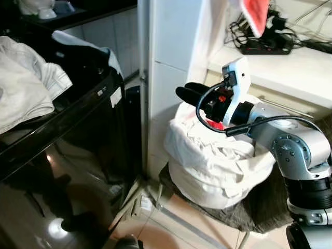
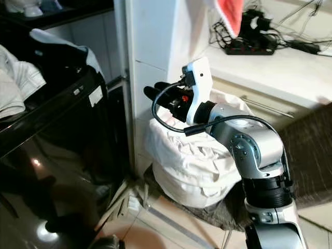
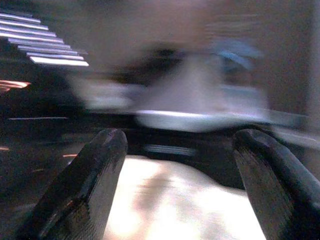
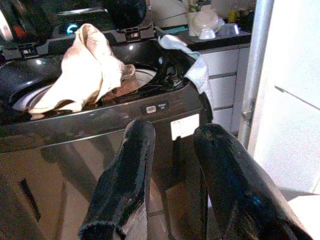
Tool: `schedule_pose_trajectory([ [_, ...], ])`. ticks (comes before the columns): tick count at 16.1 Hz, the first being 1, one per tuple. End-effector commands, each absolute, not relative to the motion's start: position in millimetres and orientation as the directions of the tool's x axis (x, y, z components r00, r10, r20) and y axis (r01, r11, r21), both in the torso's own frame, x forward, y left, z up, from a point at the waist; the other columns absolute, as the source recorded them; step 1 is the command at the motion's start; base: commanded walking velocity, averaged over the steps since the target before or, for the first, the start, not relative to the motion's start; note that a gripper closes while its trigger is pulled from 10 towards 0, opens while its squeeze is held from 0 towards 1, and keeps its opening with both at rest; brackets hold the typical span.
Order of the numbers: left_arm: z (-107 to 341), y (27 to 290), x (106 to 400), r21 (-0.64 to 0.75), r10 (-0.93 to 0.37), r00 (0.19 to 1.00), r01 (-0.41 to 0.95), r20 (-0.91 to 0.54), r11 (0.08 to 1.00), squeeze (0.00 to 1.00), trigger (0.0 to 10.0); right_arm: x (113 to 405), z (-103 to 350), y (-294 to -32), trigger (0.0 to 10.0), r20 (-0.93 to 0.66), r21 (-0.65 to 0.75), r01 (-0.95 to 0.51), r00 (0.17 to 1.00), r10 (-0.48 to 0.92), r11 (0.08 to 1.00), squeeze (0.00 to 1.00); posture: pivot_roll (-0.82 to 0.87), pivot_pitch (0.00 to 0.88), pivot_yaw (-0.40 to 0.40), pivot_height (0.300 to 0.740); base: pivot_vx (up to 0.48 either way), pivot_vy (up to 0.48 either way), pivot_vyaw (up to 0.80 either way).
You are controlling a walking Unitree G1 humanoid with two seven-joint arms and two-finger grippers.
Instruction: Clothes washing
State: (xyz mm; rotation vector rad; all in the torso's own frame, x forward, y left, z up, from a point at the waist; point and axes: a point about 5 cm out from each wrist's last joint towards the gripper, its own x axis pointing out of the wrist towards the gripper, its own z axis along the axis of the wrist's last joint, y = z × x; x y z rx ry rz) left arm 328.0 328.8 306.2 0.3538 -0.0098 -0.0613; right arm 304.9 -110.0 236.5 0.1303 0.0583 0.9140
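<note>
With the right gripper [image 1: 188,94] held empty and narrowly parted above the laundry bag [image 1: 212,155], one garment should be pinched deeply before transfer to the washing machine [image 4: 100,115].

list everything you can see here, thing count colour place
washing machine: one, glossy black, on the robot's left, top open
cloth: one, cream, draped over the machine's opening
laundry bundle: one, white, heaped on a dark seat beside the white wall
red item: one, tucked in the top of the bundle
power strip: one, black, with cables on the white counter
left claw: one, black, open, its view blurred
right claw: one, black, open and holding nothing, above the bundle, pointing at the machine
</note>
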Motion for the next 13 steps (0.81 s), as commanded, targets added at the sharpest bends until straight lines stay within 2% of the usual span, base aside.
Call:
schedule_pose_trajectory([
  [1,297,306,328,0.325,-0.24,0.966,0.259,-0.098,0.91,0.0,10.0,304,240,-115,10.0,0.009,0.113,-0.784,0.615,0.788,0.611,0.0,0.04,0.0,-0.011,0.74,0.0,0.0,0.0],
  [3,267,302,332,0.269,-0.264,0.933,0.327,-0.243,0.906,0.0,10.0,303,240,-113,10.0,0.007,0.115,-0.789,0.608,0.794,0.603,0.0,0.04,0.0,-0.007,0.74,0.0,0.0,0.0],
  [5,251,306,341,0.291,-0.178,0.935,0.271,-0.307,0.918,0.0,10.0,303,239,-112,10.0,0.006,0.116,-0.794,0.601,0.799,0.597,0.0,0.04,0.0,-0.006,0.74,0.0,0.0,0.0],
  [8,238,317,354,0.327,0.083,0.932,0.04,-0.354,0.944,0.0,10.0,301,239,-107,10.0,-0.003,0.108,-0.815,0.572,0.82,0.569,0.0,0.04,0.0,-0.007,0.74,0.0,0.0,0.0],
  [9,233,319,356,0.337,0.127,0.922,0.004,-0.366,0.941,0.0,10.0,301,239,-106,10.0,-0.004,0.108,-0.817,0.57,0.822,0.567,0.0,0.04,0.0,-0.008,0.74,0.0,0.0,0.0],
  [10,224,331,358,0.382,0.288,0.887,-0.142,-0.36,0.913,0.0,10.0,302,239,-105,10.0,-0.002,0.107,-0.815,0.572,0.82,0.569,0.0,0.03,0.0,-0.001,0.74,0.0,0.0,0.0],
  [13,236,357,353,0.446,0.55,0.816,-0.432,-0.177,0.784,0.0,10.0,304,242,-107,10.0,0.012,0.112,-0.797,0.598,0.802,0.593,0.0,0.02,0.0,0.006,0.74,0.0,0.0,0.0],
])
